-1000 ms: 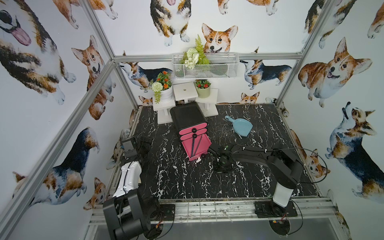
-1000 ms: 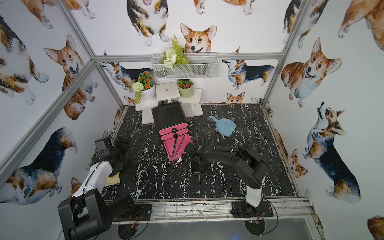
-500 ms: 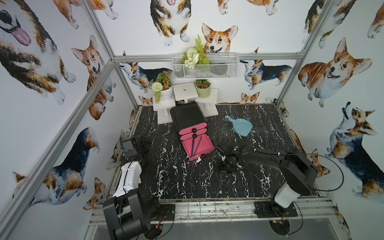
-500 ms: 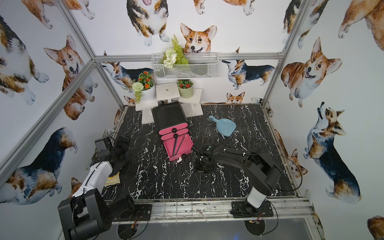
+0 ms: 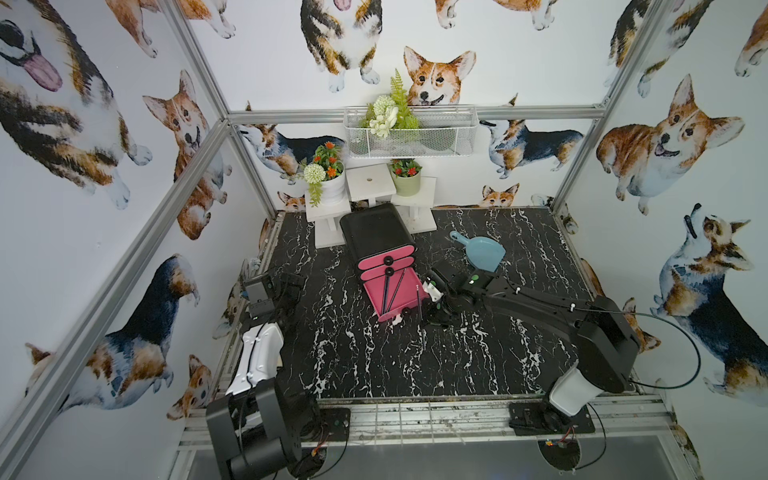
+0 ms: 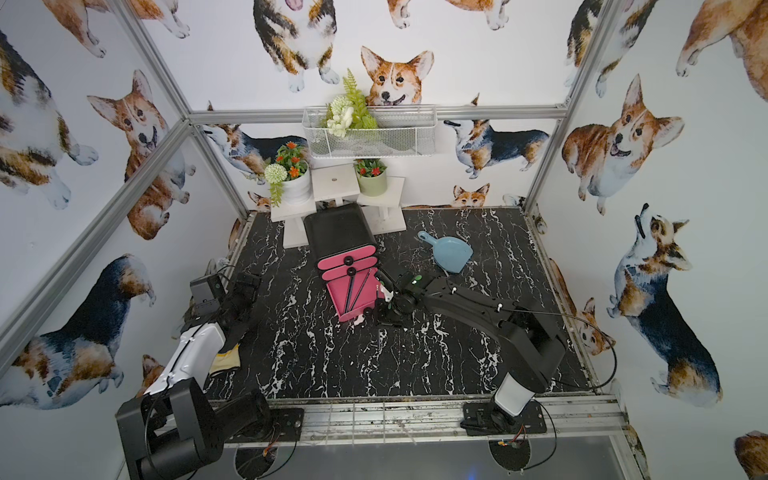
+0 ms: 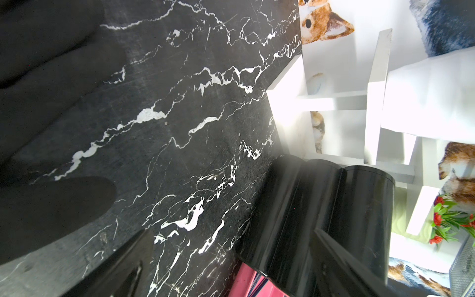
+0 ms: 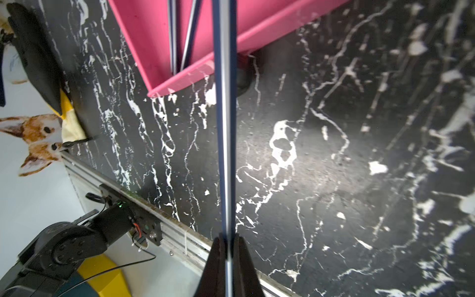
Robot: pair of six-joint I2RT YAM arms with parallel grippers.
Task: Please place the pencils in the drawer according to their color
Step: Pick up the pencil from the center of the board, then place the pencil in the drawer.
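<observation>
a: right claw (image 8: 226,237)?
b: clenched on a dark pencil (image 8: 225,128), just right of the open bottom drawer (image 5: 374,291).
a: drawer contents?
b: two dark pencils (image 8: 172,30).
a: left claw (image 5: 292,286)?
b: released, at the counter (image 5: 374,353)'s left edge.

A: What is gleaming between the jaws of the right gripper (image 8: 226,237)?
B: The pencil (image 8: 225,128): dark glossy lacquer, catching a bright streak.
A: And beyond the jaws?
B: The drawer (image 8: 154,38) is looking like smooth pink plastic, and the table (image 8: 321,167) below them is showing a dull, scuffed black marble finish.
</observation>
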